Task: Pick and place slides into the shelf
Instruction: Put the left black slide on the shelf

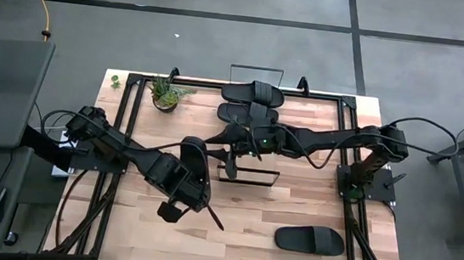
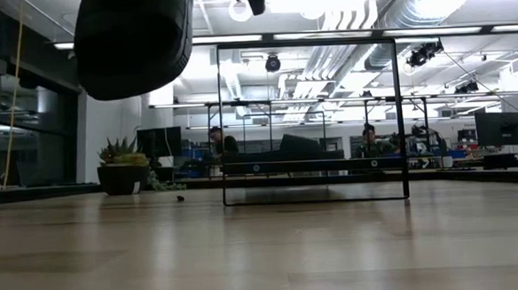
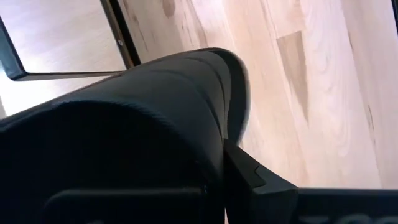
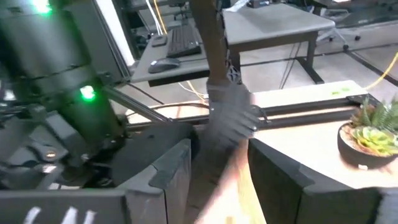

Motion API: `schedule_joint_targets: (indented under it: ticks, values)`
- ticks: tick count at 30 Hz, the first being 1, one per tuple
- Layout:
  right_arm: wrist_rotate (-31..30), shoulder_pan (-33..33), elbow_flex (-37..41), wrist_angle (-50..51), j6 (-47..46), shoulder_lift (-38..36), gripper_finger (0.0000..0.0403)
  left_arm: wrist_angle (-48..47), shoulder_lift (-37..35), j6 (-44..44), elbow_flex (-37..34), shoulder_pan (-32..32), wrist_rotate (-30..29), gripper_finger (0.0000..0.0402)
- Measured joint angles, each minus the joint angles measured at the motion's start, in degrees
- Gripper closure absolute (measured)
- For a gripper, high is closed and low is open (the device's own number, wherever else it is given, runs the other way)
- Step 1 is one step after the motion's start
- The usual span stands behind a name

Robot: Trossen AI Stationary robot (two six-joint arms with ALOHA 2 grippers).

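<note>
My left gripper [image 1: 186,185] hangs over the table's middle left, shut on a black slide [image 1: 197,165] that shows high in the low view [image 2: 134,40] and fills the left wrist view [image 3: 155,124]. Two more slides [image 1: 253,92] [image 1: 247,113] lie side by side on the shelf's far part. The shelf [image 2: 313,165] has its near wire rail [image 1: 248,180] in front. Another slide [image 1: 309,238] lies sole-down on the table at the near right. My right gripper [image 1: 232,143] reaches level over the shelf toward the left, its fingers [image 4: 171,168] open around nothing I can make out. My left gripper comes at the slide from above, pointing steeply down. The slide's own black body [image 3: 186,93] and the arm hide the place of contact, so the part held cannot be told. The slide hangs lifted clear of the table, lengthwise from near to far.
A potted plant [image 1: 165,94] stands at the far left of the table. A black frame [image 1: 130,120] runs around the tabletop. Bare wood [image 1: 240,225] lies between the shelf and the near edge. Desks and seated people show in the room beyond.
</note>
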State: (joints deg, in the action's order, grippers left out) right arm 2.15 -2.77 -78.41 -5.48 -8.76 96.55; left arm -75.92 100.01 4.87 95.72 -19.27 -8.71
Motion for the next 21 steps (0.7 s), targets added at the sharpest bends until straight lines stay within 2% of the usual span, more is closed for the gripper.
schedule_joint_targets:
  ticks: [3,8,21]
  values:
    - [0.38,0.20,0.04,0.11,-0.07,0.00,0.0251,0.04,0.00,-0.16,0.00,0.02,-0.32,0.0394]
    - [4.75,0.54,0.04,0.62,-1.79,0.00,0.0251,0.12,0.00,-0.18,0.00,0.06,-0.29,0.0394]
    - [7.35,1.26,0.07,-0.89,-4.44,0.00,0.0251,5.16,-0.02,-3.28,0.00,0.13,0.13,0.0394]
